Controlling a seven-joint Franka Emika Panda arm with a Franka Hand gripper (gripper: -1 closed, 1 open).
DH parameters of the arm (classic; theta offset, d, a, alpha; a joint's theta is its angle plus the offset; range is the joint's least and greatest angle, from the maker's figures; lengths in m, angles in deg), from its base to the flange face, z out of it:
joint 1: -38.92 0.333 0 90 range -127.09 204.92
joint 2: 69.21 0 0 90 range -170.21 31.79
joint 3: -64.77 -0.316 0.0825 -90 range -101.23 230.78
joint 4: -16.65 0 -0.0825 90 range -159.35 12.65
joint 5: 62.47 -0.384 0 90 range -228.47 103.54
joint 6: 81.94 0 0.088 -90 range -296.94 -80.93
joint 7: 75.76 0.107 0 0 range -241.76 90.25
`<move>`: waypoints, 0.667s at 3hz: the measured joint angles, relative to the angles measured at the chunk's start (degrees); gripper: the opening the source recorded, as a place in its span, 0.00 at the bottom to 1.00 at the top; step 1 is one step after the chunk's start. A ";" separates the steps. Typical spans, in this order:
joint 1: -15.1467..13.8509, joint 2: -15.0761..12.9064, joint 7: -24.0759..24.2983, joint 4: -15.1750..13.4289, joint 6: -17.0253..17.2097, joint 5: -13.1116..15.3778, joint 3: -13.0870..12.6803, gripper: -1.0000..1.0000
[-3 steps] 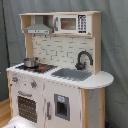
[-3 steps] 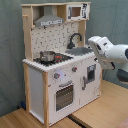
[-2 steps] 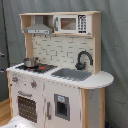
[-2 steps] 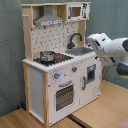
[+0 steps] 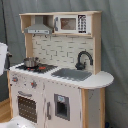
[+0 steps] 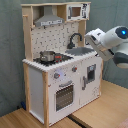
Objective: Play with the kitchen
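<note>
The kitchen [image 5: 60, 85] is a white and light-wood toy unit, seen in both exterior views, with a grey hood [image 5: 39, 27], a microwave [image 5: 70, 23], a black faucet [image 5: 84, 59] and a sink [image 5: 72, 74]. A small metal pot [image 5: 31, 62] stands on the red-ringed stove. In the second exterior view the kitchen [image 6: 55, 85] stands left of the white arm [image 6: 116, 47]. My gripper [image 6: 93, 38] is at the arm's end, in front of the kitchen, away from the sink and faucet [image 6: 75, 39]. The oven door [image 6: 64, 95] is shut.
A grey curtain [image 5: 115, 60] hangs behind the kitchen. The unit stands on a wooden surface [image 6: 100, 112]. A white shape [image 5: 2, 55] pokes in at the first exterior view's left edge, and another white shape [image 5: 15, 122] lies at its bottom left.
In the second exterior view the arm's end has shifted and turned a little, at about the same height. The kitchen and the pot have not moved.
</note>
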 joint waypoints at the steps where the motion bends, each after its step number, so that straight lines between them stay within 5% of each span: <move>1: -0.55 -4.78 -3.28 0.81 0.32 0.00 0.88 1.00; 2: -1.66 -9.74 -6.66 2.51 0.43 0.00 1.40 1.00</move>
